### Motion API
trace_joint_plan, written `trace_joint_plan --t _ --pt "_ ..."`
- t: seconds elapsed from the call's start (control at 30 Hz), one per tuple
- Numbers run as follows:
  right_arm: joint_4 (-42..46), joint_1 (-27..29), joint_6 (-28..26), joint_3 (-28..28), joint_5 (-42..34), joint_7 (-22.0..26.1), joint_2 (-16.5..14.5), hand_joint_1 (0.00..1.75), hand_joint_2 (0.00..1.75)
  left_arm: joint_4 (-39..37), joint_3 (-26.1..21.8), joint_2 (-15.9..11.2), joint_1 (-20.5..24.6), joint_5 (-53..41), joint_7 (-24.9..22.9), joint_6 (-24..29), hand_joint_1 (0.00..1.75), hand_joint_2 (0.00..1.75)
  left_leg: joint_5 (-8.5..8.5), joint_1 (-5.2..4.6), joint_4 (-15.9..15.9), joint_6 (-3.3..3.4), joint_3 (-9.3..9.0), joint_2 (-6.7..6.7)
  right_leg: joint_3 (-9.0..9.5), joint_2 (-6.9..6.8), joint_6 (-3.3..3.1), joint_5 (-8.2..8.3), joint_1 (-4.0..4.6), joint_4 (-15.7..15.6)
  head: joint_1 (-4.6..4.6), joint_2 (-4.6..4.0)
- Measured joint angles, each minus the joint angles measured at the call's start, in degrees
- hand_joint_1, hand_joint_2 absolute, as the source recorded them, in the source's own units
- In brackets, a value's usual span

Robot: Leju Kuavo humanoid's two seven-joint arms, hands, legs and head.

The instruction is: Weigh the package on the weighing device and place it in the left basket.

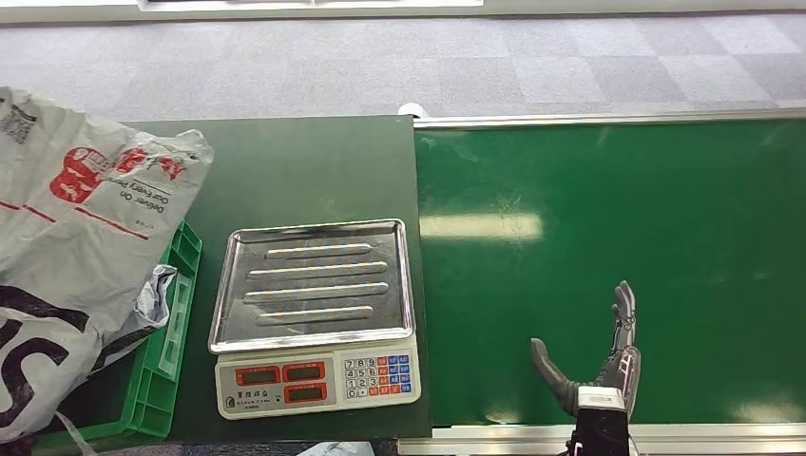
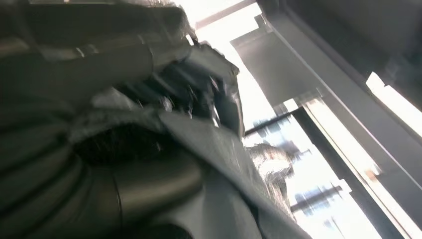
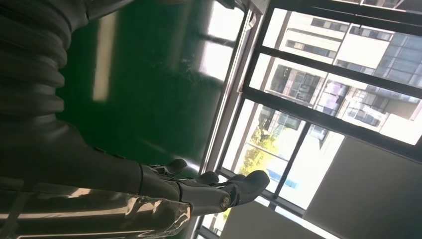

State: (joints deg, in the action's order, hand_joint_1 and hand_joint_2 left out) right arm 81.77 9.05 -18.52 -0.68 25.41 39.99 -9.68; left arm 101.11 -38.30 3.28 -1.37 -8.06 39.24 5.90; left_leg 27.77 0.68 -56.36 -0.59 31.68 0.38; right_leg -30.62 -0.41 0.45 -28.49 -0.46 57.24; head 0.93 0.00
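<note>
The package (image 1: 76, 256), a grey plastic mailer bag with red and black print, hangs at the near left of the head view, over the green basket (image 1: 162, 370) and well apart from the scale (image 1: 314, 313), whose steel pan carries nothing. In the left wrist view the left hand (image 2: 164, 94) has its fingers closed into crumpled grey film, so it grips the bag near one edge; the blur hides exactly how the fingertips lie.

The bag looks light and soft. It sags and creases below the fingers, so it has no stiffness and will drape and swing as it moves. The film is glossy and likely slippery, which makes a bunched fistful of slack material a safer hold than a flat pinch. Nothing hints at fragile contents, though what is inside cannot be seen.

With the bag above the basket and the pan bare, I judge the drop into the basket to be the step in hand.

The right hand (image 1: 604, 366) hovers over the green belt (image 1: 608, 237), fingers apart and holding nothing, the package far off to its thumb side.
</note>
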Motion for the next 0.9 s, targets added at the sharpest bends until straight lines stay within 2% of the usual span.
trace_joint_plan --t 0.17,0.37,0.53,0.67,0.9 --pt "-0.04 -0.44 0.01 -0.02 0.09 0.0 -0.02 0.0 1.75 -11.6 -6.64 -2.96 5.13 -2.7 -0.2 2.04 1.44 1.75 -0.01 0.03 0.0 -0.01 0.0 -0.01 0.01 -0.02 -0.01 -0.01 0.03 0.01 0.0 0.0" --pt "-0.04 -0.55 0.57 -0.07 0.59 0.0 -0.12 0.0 1.75 -18.94 -9.24 -4.78 8.65 -3.79 -0.26 3.21 1.43 1.75 -0.02 0.0 0.0 0.01 0.01 -0.01 0.07 -0.01 0.0 0.01 0.0 0.01 -0.03 0.0" --pt "-0.05 -1.2 2.27 -0.29 2.03 -0.01 -0.56 0.0 1.75 -25.03 -11.62 -7.35 10.64 -6.91 -0.67 7.41 1.36 1.75 -0.01 0.01 0.0 0.0 0.01 0.0 0.02 0.0 0.0 0.01 0.01 0.01 0.0 0.0" --pt "-0.26 -1.82 2.48 -0.46 2.49 0.0 -0.81 0.0 1.75 -30.82 -13.4 -10.0 12.37 -8.73 -0.32 9.3 0.0 1.75 -0.02 0.04 0.01 -0.01 -0.02 -0.04 0.02 -0.07 -0.02 -0.01 0.04 0.02 -0.02 0.0" --pt "-0.76 -2.32 2.48 -0.65 2.55 0.0 -1.18 0.0 1.75 -37.36 -14.92 -12.97 14.92 -9.46 0.52 10.23 0.0 1.75 -0.19 0.03 0.03 -0.13 -0.09 -0.5 0.13 -0.57 -0.09 -0.06 0.03 0.04 -0.02 0.0"
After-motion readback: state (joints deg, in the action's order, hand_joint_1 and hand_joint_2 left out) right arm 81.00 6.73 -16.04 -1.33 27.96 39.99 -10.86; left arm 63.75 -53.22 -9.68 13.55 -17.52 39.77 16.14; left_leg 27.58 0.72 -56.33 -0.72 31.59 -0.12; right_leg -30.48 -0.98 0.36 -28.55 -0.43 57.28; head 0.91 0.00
